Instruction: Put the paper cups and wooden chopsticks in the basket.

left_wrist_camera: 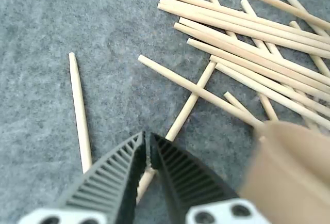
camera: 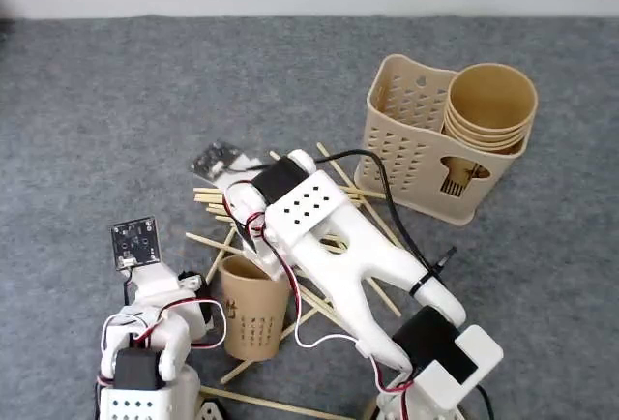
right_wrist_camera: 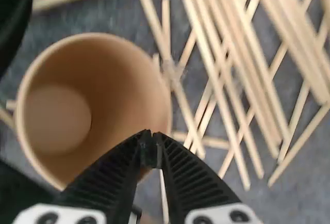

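The left gripper is held over a chopstick, jaws together. The right gripper is held at the cup rim, jaws likewise together.

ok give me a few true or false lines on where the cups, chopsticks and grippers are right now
1. A stack of paper cups sits in the basket. True.
2. The loose paper cup lies on its side. False: it stands upright, open end up.
3. All the chopsticks are already in the basket. False: they lie scattered on the table.
4. The left gripper and the right gripper are both shut. True.
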### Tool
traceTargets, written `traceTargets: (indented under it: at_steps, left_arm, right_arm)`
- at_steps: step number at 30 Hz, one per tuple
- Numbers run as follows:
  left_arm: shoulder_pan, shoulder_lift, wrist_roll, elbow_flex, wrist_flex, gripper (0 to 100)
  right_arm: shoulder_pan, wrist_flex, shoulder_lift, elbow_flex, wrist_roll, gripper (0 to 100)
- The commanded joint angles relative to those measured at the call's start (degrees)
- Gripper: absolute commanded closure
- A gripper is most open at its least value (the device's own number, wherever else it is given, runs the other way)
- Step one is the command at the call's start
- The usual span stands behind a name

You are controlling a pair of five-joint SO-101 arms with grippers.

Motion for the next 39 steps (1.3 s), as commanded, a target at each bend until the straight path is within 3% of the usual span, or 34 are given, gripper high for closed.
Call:
traceTargets:
  at_steps: [1, 12, 17, 29, 39]
  left_arm:
    - [0.2, -0.7, -0.3, -0.5, 0.2, 99]
    - [0.2, -0.7, -0.3, -0.5, 0.2, 99]
    - [0.2, -0.7, -0.3, -0.5, 0.2, 99]
    - [0.2, -0.7, -0.3, -0.5, 0.2, 99]
    - [0.2, -0.7, -0.3, -0.5, 0.2, 99]
  right_arm:
    - [0.8, 7.3, -1.5, -2.8, 0.8, 98.9]
    - [0.8, 8.0, -20.5, 2.3, 0.8, 98.6]
    - [0.8, 8.2, -28.2, 5.5, 0.1, 89.6]
    - [0.6, 3.4, -34.2, 20.1, -13.6, 87.9]
    - [0.0, -5.6, -34.4, 23.7, -17.8, 87.9]
